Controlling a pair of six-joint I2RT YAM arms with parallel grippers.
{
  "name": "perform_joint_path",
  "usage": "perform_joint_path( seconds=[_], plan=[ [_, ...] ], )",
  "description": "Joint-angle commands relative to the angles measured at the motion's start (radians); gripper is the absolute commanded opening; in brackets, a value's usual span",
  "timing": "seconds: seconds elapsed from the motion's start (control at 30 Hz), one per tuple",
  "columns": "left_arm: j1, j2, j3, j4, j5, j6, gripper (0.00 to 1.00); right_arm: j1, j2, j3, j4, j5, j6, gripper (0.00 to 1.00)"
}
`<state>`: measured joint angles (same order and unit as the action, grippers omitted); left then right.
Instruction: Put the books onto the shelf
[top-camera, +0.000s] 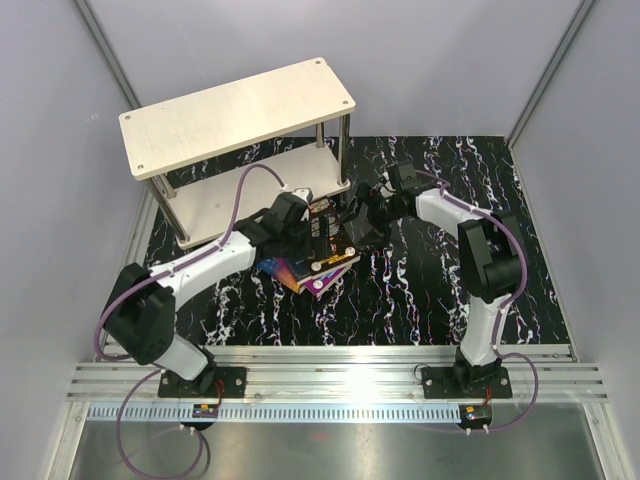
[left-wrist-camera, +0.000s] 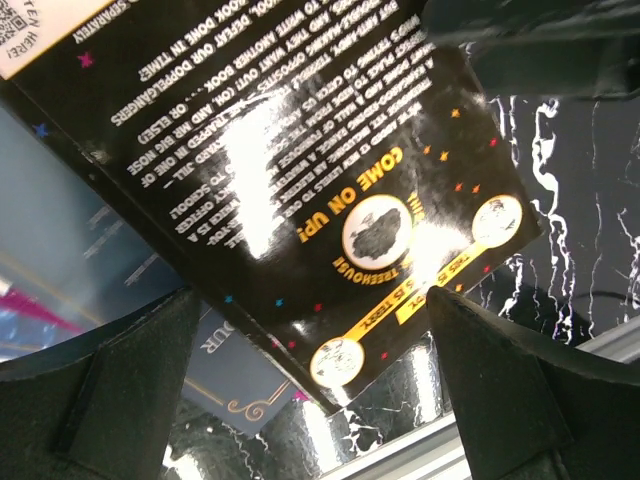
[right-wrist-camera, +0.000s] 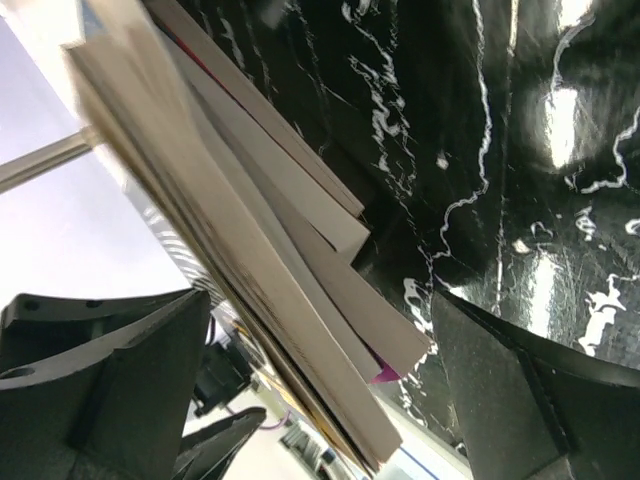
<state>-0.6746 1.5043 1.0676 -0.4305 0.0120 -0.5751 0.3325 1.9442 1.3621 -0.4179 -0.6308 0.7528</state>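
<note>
Books, a fanned stack of thin paperbacks (top-camera: 318, 258) topped by a black cover (left-wrist-camera: 300, 150), sit on the black white-veined desk (top-camera: 420, 290) in front of the pale wooden two-tier shelf (top-camera: 240, 110). The left gripper (left-wrist-camera: 312, 300) gapes wide over the black cover; the right gripper (right-wrist-camera: 320, 300) gapes wide facing the page edges.

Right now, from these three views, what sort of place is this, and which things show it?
Probably a robot lab test cell: plain grey walls box in a black marbled table, two arms are bolted to an aluminium rail, and the props are stacked books and a small shelf.
</note>
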Motion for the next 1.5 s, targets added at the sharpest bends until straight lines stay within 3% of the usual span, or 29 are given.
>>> perform_joint_path(
  seconds=[0.0, 0.33, 0.43, 0.47, 0.5, 0.57, 0.63, 0.7, 0.73, 0.83, 0.93, 1.07, 1.2, 1.3, 1.47],
  plan=[
    [0.006, 0.028, 0.034, 0.081, 0.097, 0.003, 0.99, -0.001, -0.007, -0.021, 0.079, -0.058, 0.042, 1.0],
    [0.004, 0.074, 0.049, 0.145, 0.204, -0.016, 0.99, -0.001, -0.062, -0.041, 0.045, -0.063, -0.003, 1.0],
    [0.003, 0.1, 0.072, 0.147, 0.226, -0.02, 0.99, -0.001, -0.089, -0.043, 0.028, -0.066, -0.02, 0.92],
    [0.001, 0.108, 0.077, 0.15, 0.23, -0.025, 0.99, -0.001, -0.096, -0.046, 0.024, -0.069, -0.023, 0.87],
    [-0.002, 0.114, 0.083, 0.151, 0.235, -0.023, 0.99, -0.001, -0.1, -0.049, 0.018, -0.073, -0.035, 0.71],
    [-0.013, 0.128, 0.106, 0.144, 0.236, -0.026, 0.99, -0.001, -0.116, -0.051, -0.002, -0.083, -0.055, 0.57],
    [-0.02, 0.132, 0.132, 0.133, 0.229, -0.026, 0.99, -0.001, -0.139, -0.054, -0.041, -0.083, -0.089, 0.34],
    [-0.032, 0.131, 0.144, 0.119, 0.224, -0.026, 0.99, -0.003, -0.165, -0.063, -0.067, -0.076, -0.11, 0.23],
    [-0.036, 0.129, 0.149, 0.116, 0.223, -0.028, 0.99, -0.004, -0.189, -0.069, -0.076, -0.07, -0.118, 0.11],
    [-0.052, 0.113, 0.176, 0.096, 0.212, -0.04, 0.99, -0.013, -0.243, -0.069, -0.116, -0.061, -0.139, 0.0],
    [-0.062, 0.054, 0.204, 0.056, 0.2, -0.043, 0.99, -0.024, -0.316, -0.041, -0.194, -0.05, -0.179, 0.0],
    [-0.04, -0.062, 0.23, 0.006, 0.21, -0.037, 0.99, -0.024, -0.436, -0.037, -0.239, -0.156, -0.191, 0.0],
    [0.013, -0.137, 0.366, -0.112, 0.215, 0.029, 0.99, -0.023, -0.611, -0.07, -0.301, -0.217, -0.179, 0.0],
    [0.076, -0.141, 0.489, -0.215, 0.235, 0.135, 0.99, -0.024, -0.709, -0.129, -0.332, -0.227, -0.173, 0.0],
    [0.161, -0.096, 0.644, -0.287, 0.397, 0.254, 0.99, -0.026, -0.812, -0.169, -0.357, -0.332, -0.196, 0.0]
  ],
)
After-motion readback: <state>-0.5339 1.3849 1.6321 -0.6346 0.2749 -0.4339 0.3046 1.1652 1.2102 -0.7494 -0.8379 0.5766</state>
